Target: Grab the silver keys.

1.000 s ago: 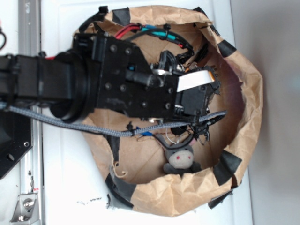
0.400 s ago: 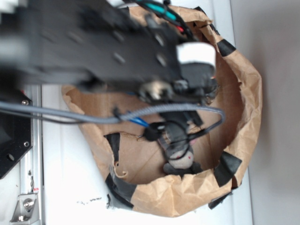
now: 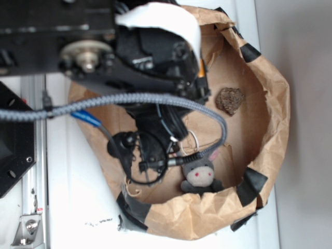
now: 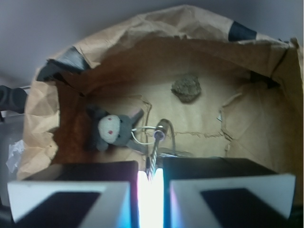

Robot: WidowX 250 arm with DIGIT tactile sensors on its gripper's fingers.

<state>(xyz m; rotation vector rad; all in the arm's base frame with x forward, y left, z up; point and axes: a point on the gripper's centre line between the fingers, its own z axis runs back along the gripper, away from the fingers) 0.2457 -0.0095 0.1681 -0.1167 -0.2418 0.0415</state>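
Note:
In the wrist view my gripper is shut on the silver keys. One toothed key blade is pinched in the narrow gap between the two fingers. The thin wire ring stands out beyond the fingertips, above the floor of the paper bag. In the exterior view the ring shows just past the black gripper body, which hides the jaws and the key blades there.
A brown paper bag with black tape patches walls the work area in. A grey plush donkey lies just left of the keys, its white loop near the ring. A brown lumpy rock sits farther back. The arm and grey cable cover the bag's left half.
The arm has risen toward the exterior camera and swung, and now fills the upper left. The rock, hidden before, shows. The keys' ring hangs at the gripper above the bag floor.

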